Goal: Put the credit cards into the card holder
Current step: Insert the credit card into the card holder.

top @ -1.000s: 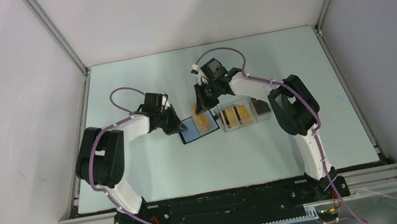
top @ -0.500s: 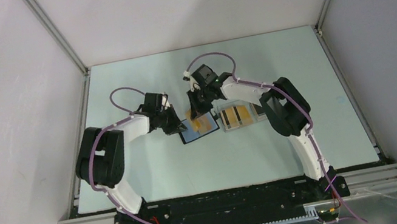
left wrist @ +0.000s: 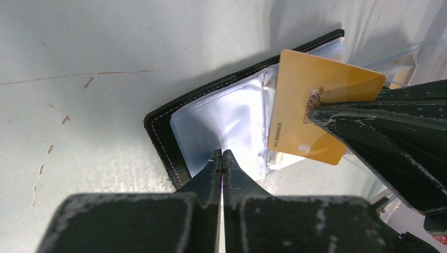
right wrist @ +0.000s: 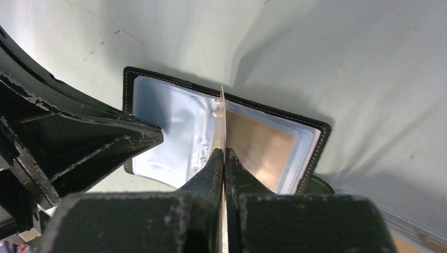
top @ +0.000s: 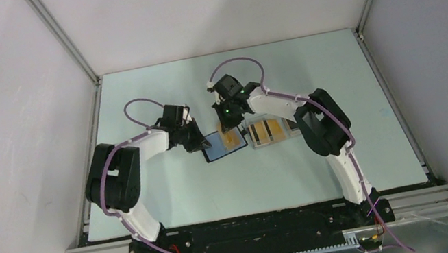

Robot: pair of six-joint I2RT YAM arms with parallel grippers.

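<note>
Card holder (top: 221, 146) lies open on the bench (top: 171, 198), mid-field between the two arms, blue lining up. Just to its right sits a pale tray (top: 291, 130) with the spare cards (top: 262, 131), orange with black stripes. Your left end effector (left wrist: 222, 155) is pinched fully closed, tips down on the clear sleeves (left wrist: 211, 121) at the holder's left half; you cannot tell whether a sleeve leaf is caught between them. Your right end effector (right wrist: 223, 155) is clamped on one orange card (left wrist: 316, 105), held on edge, its far edge over the holder's centre fold. A tan card (right wrist: 258, 147) already shows under plastic in the right half. In the way: the left fingers (right wrist: 79, 137) crowd close beside the held card, and the slack sleeves bulge near the fold. Against a second ago, the right wrist has turned and come lower, still over the holder; the left arm has not shifted.
</note>
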